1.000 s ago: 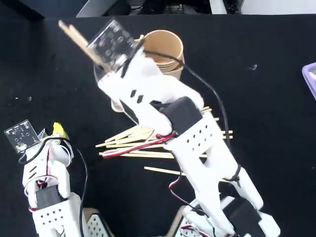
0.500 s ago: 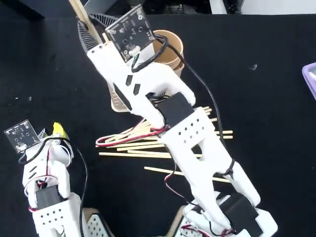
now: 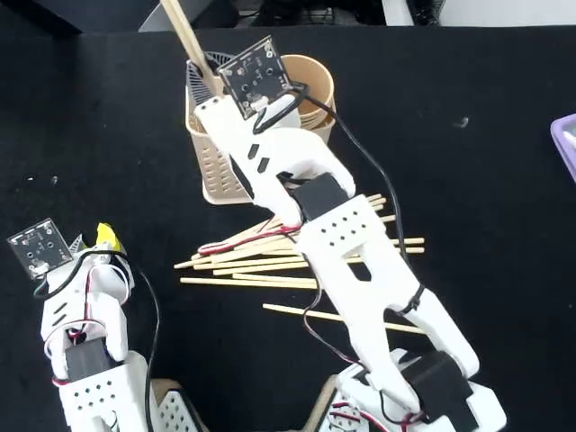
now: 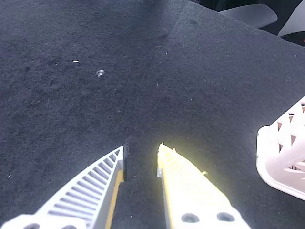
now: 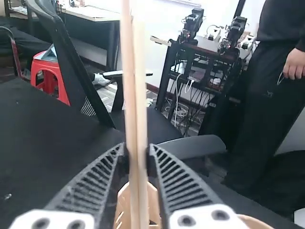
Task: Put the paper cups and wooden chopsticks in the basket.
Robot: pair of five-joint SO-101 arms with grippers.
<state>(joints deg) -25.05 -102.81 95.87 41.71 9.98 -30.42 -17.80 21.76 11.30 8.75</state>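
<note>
black cloth is covering the table (image 3: pixel 486 225). near its near left corner the left gripper (image 4: pixel 141 152) is hanging low over the bare cloth, its white and yellow fingers standing slightly apart with nothing between them. a little farther in, around the middle of the table, a loose pile of wooden chopsticks (image 3: pixel 236 263) is lying flat on the cloth. one single stick (image 3: pixel 301 312) is lying just on the near side of the pile. the right arm is stretching over this pile toward the far edge.

beyond the pile, a beige basket (image 3: pixel 214 171) is sitting on the cloth. just beside its right side, a stack of paper cups (image 3: pixel 313 88) is standing upright. the right gripper (image 5: pixel 137 157) is hovering over the basket's far rim, its dark ribbed fingers pinching two chopsticks (image 5: pixel 132 86) side by side. the held pair is sticking up and out past the table's far edge. at the table's right edge, a purple object (image 3: pixel 565 139) is peeking in.
</note>
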